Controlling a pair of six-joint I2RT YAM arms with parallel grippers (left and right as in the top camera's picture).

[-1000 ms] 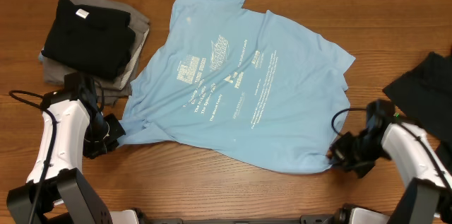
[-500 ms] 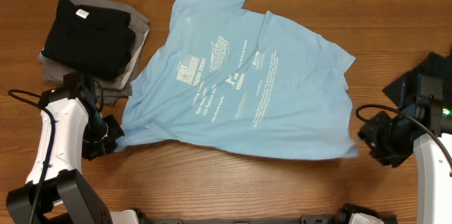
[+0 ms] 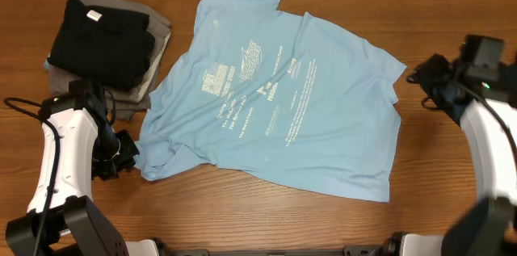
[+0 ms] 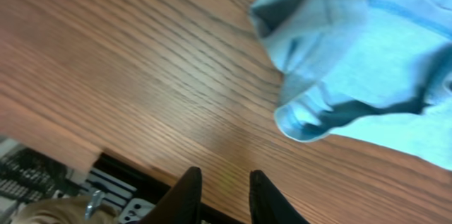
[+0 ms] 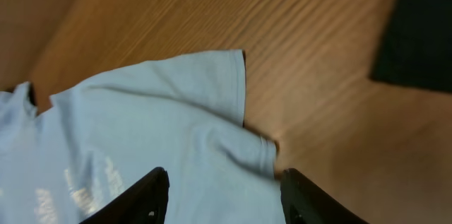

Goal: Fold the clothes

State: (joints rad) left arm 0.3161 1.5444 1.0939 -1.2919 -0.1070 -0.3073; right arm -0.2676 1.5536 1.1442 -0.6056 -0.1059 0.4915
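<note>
A light blue T-shirt with pale print lies spread and rumpled on the wooden table. Its lower left corner is bunched up just ahead of my left gripper. That gripper is slightly open over bare wood, with nothing between its fingers. My right gripper is open at the shirt's right sleeve, its fingers well above the table and not yet around the cloth. A folded black shirt rests on a folded grey one at the back left.
Dark cloth lies on the table at the far right, beyond the right sleeve. The table's front edge and black hardware show just behind the left fingers.
Both grippers have let go of the shirt's bottom hem, which has slumped. The right arm has swung from the lower right corner up to the right sleeve. The left has backed off slightly.
</note>
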